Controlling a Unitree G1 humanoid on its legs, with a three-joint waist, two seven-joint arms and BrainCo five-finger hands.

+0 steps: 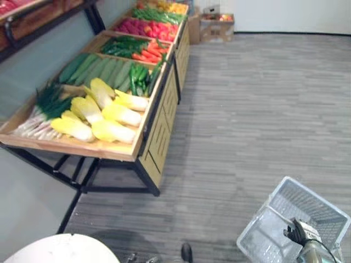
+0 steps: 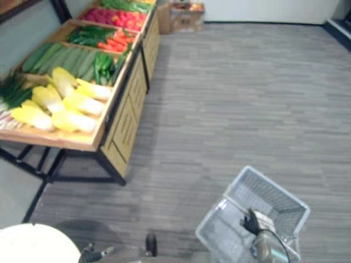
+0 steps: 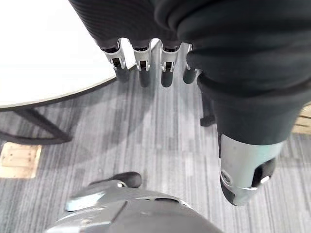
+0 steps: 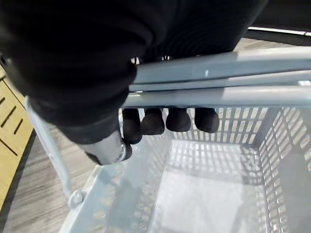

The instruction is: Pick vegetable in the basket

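Note:
A grey plastic basket [image 1: 318, 198] hangs low at my right side, with nothing inside it. My right hand [image 4: 165, 120] is shut on the basket's grey handle [image 4: 218, 82], fingers curled under the bars. Yellow-white cabbages [image 1: 104, 112] lie at the near end of a long wooden produce stand [image 1: 159, 131] to my left. Leeks [image 1: 38, 115], cucumbers [image 1: 93, 71], green peppers [image 1: 142, 76] and carrots [image 1: 149, 52] lie on the same stand. My left hand [image 3: 142, 63] hangs over the floor with straight fingers and holds nothing.
A white round table [image 1: 60, 249] stands at the lower left, close to my left hand. Cardboard boxes [image 1: 216, 27] sit at the stand's far end. Grey carpet floor [image 1: 258, 109] spreads wide to the right of the stand.

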